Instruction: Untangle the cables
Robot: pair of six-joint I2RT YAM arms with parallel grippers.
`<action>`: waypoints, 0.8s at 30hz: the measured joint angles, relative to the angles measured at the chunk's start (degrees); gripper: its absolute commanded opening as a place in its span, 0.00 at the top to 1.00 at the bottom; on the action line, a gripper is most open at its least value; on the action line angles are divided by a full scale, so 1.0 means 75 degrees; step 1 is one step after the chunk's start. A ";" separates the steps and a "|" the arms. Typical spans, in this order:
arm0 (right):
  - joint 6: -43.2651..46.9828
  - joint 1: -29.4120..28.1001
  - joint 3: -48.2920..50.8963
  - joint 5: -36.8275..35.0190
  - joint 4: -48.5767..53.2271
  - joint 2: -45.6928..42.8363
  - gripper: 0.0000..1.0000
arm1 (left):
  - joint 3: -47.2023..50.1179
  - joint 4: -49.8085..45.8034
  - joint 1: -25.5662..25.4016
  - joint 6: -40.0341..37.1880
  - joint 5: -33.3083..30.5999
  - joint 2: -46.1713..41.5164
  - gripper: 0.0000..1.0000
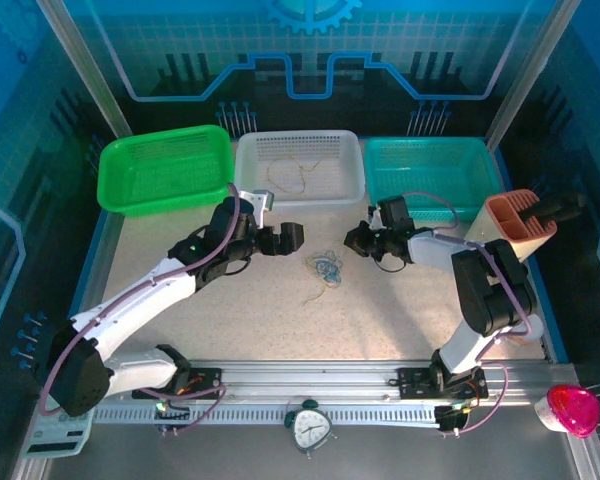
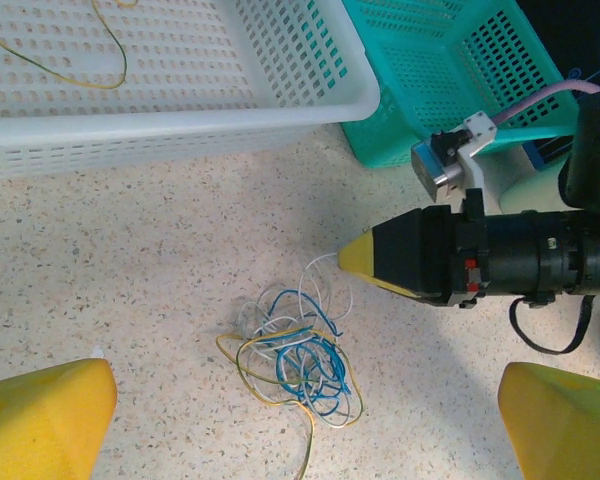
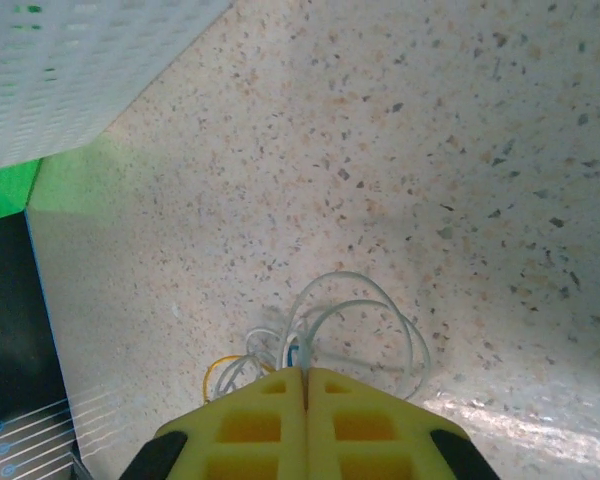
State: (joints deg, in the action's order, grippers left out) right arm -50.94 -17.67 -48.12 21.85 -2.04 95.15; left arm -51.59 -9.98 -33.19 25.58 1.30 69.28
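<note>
Blue, yellow and white cables (image 2: 295, 365), one tangle (three baskets (image 1: 300, 165) beyond)

Green basket (image 1: 160, 200), white basket (image 1: 300, 196), teal basket (image 1: 435, 143) along far edge of speckled table (image 1: 280, 320), alarm clock (image 1: 311, 428) at near edge

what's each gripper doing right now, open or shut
left gripper: open, holding nothing.
right gripper: closed, apparently pinching a whitish strand of the cables.
</note>
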 measured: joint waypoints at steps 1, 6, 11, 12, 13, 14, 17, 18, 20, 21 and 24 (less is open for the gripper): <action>0.0085 -0.0020 -0.0073 -0.0052 0.0169 -0.0125 1.00 | 0.0000 0.0000 -0.0003 0.0003 -0.0003 0.0000 0.01; 0.0612 -0.0326 -0.0828 -0.0353 0.0880 -0.0842 1.00 | -0.0003 0.0000 -0.0035 0.0000 -0.0003 0.0000 0.01; 0.1180 -0.0772 -0.1728 -0.0632 0.1498 -0.1510 1.00 | -0.0026 -0.0006 -0.0050 -0.0023 -0.0006 -0.0012 0.01; 0.1285 -0.0848 -0.1871 -0.0682 0.1600 -0.1620 1.00 | -0.0041 -0.0012 -0.0050 -0.0035 -0.0006 -0.0032 0.01; 0.1370 -0.0906 -0.1999 -0.0705 0.1702 -0.1711 1.00 | -0.0058 -0.0009 -0.0050 -0.0064 -0.0023 -0.0055 0.01; 0.1463 -0.0959 -0.2133 -0.0714 0.1798 -0.1801 1.00 | -0.0073 -0.0009 -0.0050 -0.0085 -0.0038 -0.0102 0.01; 0.1638 -0.1029 -0.2378 -0.0708 0.1970 -0.1970 1.00 | -0.0105 -0.0009 -0.0050 -0.0210 -0.0122 -0.0242 0.01; 0.1670 -0.1035 -0.2428 -0.0697 0.2014 -0.2005 1.00 | -0.0108 -0.0012 -0.0050 -0.0233 -0.0160 -0.0291 0.01; 0.1749 -0.1046 -0.2509 -0.0647 0.2101 -0.2063 1.00 | -0.0114 -0.0012 -0.0050 -0.0271 -0.0236 -0.0379 0.01; 0.1769 -0.1052 -0.2532 -0.0629 0.2133 -0.2090 1.00 | -0.0114 -0.0009 -0.0047 -0.0286 -0.0259 -0.0408 0.01; 0.1807 -0.1090 -0.2547 -0.0542 0.2171 -0.2194 1.00 | -0.0117 -0.0012 -0.0047 -0.0338 -0.0265 -0.0493 0.01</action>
State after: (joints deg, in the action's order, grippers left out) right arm -37.39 -25.85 -67.22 17.78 14.24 78.70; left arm -52.47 -10.07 -33.54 23.05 -0.69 65.58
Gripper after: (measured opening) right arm 0.065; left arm 0.991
